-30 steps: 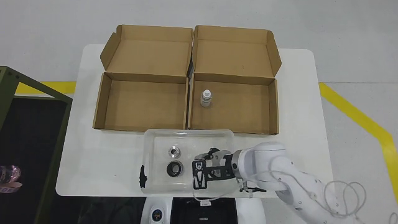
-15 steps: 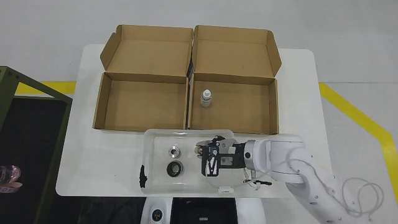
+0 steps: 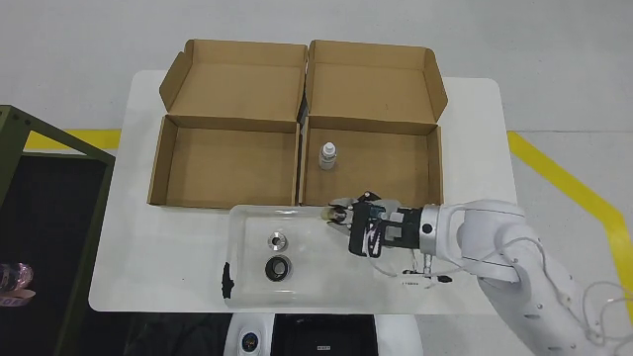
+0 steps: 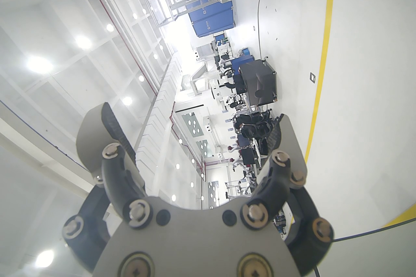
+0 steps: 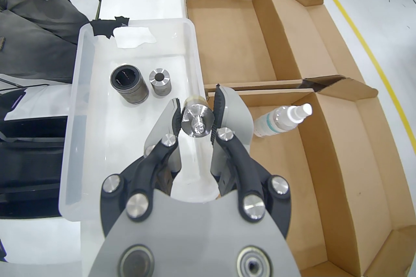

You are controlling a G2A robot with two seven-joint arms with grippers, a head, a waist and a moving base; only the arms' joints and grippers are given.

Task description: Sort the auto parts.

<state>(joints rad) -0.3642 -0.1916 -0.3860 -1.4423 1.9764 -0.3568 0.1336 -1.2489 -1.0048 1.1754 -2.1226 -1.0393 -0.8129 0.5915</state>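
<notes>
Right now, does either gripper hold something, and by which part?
The right gripper grips a small metal part by its round sides; the left gripper is open and holds nothing.

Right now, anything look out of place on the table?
Yes: a spray bottle sits in one cardboard box, unlike the metal parts in the clear bin. Torn black tape and a paper scrap cling to the bin's end wall.
</notes>
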